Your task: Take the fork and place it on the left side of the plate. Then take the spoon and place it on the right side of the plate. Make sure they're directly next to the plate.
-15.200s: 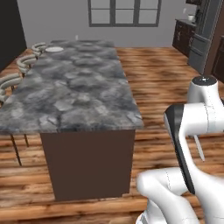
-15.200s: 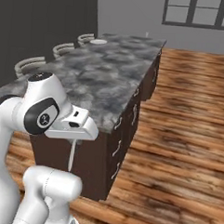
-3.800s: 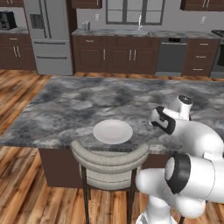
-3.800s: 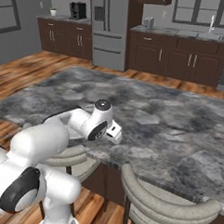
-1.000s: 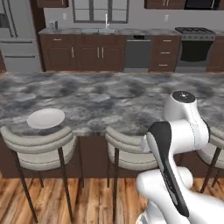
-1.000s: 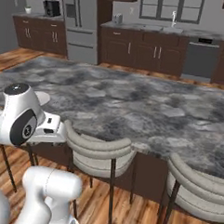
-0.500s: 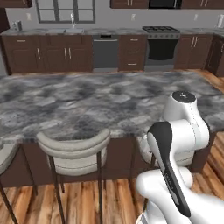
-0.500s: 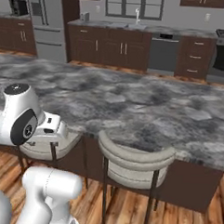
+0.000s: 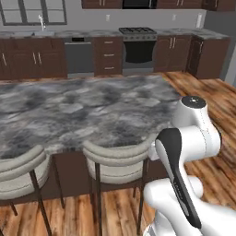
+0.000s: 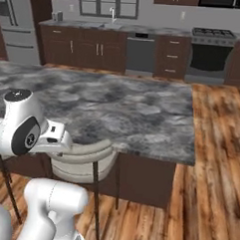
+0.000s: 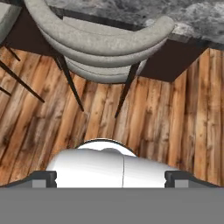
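Two curved grey-cushioned bar stools point(image 9: 117, 159) stood tucked under one long grey marbled stone island counter point(image 9: 83, 110), on a wood-plank floor point(image 11: 183, 118) before dark brown cabinets point(image 10: 95, 53). The gripper point(image 11: 110, 175) stood wide, holding nothing. The fork, spoon and plate could not be placed.

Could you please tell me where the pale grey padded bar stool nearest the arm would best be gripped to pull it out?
I would grip the pale grey padded bar stool at the middle of its curved backrest's top rim, coming from above on the floor side. Its seat is tucked under the dark marbled island counter, so the backrest band is the part that stands free for jaws to straddle.
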{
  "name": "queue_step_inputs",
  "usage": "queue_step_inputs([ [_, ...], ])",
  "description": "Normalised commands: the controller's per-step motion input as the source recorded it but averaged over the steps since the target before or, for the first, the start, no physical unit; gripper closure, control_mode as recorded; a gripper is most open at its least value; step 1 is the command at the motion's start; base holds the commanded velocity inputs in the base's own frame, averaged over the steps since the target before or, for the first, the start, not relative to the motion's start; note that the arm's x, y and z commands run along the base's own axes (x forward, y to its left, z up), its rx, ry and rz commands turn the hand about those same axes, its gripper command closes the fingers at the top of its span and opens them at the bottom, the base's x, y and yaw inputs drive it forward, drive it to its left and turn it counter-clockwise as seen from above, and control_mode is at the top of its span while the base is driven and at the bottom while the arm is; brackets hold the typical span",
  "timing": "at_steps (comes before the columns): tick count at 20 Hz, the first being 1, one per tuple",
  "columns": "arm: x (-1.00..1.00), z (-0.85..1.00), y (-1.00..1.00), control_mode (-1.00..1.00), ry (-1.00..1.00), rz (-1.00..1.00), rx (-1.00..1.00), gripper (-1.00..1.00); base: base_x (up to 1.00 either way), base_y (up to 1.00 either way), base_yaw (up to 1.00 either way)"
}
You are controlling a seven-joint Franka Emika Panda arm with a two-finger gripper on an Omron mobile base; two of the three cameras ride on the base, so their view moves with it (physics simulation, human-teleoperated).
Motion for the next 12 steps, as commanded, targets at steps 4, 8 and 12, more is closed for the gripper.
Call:
queue_step_inputs([
  [4, 0.00, 0.00, 0.00, 1.00, 0.00, 0.00, 0.00, -1.00, 0.00, -1.00, -0.16],
  [8, 0.00, 0.00, 0.00, 1.00, 0.00, 0.00, 0.00, -1.00, 0.00, -1.00, -0.14],
  [12, 0.00, 0.00, 0.00, 1.00, 0.00, 0.00, 0.00, -1.00, 0.01, -1.00, -0.11],
])
